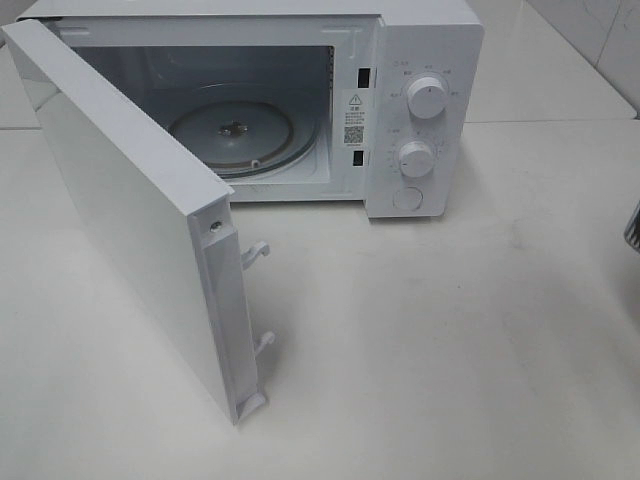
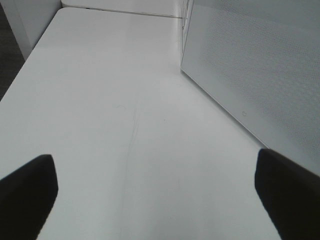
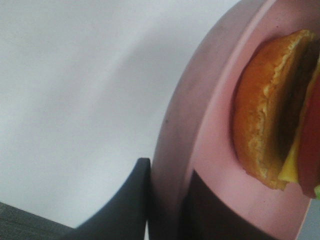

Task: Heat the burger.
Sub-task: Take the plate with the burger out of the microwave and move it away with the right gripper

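The burger [image 3: 270, 110], with a golden-brown bun, cheese and a dark patty, lies on a pink plate [image 3: 200, 115] and appears only in the right wrist view. My right gripper [image 3: 167, 170] is shut on the plate's rim, one dark finger [image 3: 135, 195] under it and one over it. My left gripper [image 2: 152, 160] stands open above the bare white table [image 2: 110, 100], with nothing between its fingers, beside the microwave's open door [image 2: 250, 65]. The exterior view shows neither the burger nor the plate.
The white microwave [image 1: 420, 60] stands at the back with its door [image 1: 120, 220] swung wide to the left. Its glass turntable [image 1: 240, 135] is bare. Two knobs [image 1: 428, 98] sit on its right panel. A dark striped object [image 1: 633, 225] pokes in at the right edge.
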### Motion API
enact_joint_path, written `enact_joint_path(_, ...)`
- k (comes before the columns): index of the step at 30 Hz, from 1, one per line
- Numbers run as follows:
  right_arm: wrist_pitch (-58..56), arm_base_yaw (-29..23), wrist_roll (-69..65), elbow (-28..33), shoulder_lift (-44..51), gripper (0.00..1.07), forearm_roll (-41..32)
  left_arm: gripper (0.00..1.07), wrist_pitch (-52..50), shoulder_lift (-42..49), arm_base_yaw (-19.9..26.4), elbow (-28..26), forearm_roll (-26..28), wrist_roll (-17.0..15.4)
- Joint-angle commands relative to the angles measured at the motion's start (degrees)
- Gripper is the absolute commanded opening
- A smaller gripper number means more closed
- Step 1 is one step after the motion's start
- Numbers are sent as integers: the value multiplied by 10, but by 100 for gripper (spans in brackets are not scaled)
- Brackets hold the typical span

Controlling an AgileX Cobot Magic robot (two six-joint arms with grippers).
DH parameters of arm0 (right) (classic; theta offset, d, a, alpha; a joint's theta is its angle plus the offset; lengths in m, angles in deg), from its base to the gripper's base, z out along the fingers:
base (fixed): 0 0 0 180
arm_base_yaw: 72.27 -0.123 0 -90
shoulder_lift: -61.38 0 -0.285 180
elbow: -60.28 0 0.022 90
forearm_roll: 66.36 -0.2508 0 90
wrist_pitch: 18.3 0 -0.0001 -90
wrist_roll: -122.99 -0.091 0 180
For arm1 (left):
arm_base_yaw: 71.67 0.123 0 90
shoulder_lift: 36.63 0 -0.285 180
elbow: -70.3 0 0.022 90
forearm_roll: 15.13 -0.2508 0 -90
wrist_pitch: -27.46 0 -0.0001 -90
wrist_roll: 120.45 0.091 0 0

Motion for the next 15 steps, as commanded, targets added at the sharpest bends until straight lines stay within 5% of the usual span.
enact_joint_path(1, -32, 1, -68, -34, -45, 0, 50, 100, -7, 9, 0, 1, 1, -3)
enact_joint_path(15, -84, 1, -203, -109, -145, 0, 54, 100, -7, 9, 0, 1, 1, -3)
